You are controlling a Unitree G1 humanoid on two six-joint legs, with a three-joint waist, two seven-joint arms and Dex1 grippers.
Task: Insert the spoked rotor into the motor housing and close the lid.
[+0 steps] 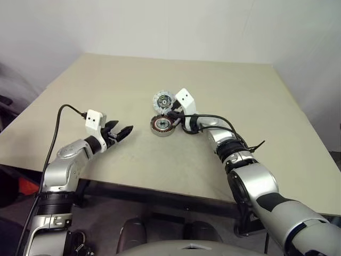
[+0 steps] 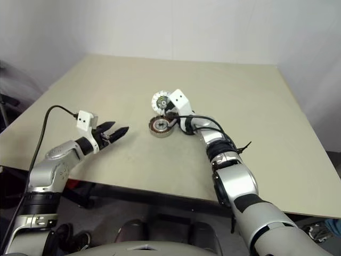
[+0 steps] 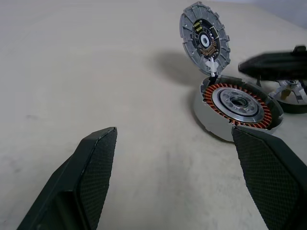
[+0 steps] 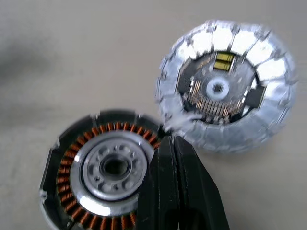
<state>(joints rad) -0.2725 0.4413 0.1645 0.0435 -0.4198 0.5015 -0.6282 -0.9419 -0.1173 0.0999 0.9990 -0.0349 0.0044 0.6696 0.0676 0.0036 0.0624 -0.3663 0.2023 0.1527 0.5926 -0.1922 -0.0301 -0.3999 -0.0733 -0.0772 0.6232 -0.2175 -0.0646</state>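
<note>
You have the housing [image 1: 162, 125] sitting open on the beige table [image 1: 256, 106], about mid-table, just left of your right gripper [image 1: 175, 114]. It is a shallow round metal cup with a dark rim, a ring of copper-brown windings [image 4: 72, 165] inside, and a silvery hub [image 4: 114, 166] with a dark centre hole and small holes around it.

The lid [image 1: 163, 100] stands raised on the far side of the housing, tilted up on edge and joined to the housing's far rim by a small white piece, as your left wrist view shows. Its open face is pale silver with blocky segments around the edge, and inside that you see a dark circuit-like disc with a white ring at the centre and a small yellow patch.

The rotor [image 3: 291, 96] lies just right of the housing, partly hidden: you see a black rim and shiny silver spokes beneath the right gripper's black fingers [image 3: 273, 64].

Your right gripper's fingers are pressed together, holding nothing, their tip at the housing's rim where the lid meets it. Whether it touches, you cannot tell.

Your left gripper [image 1: 121, 133] hovers well to the left of the housing, fingers spread wide and empty, pointing toward it.
</note>
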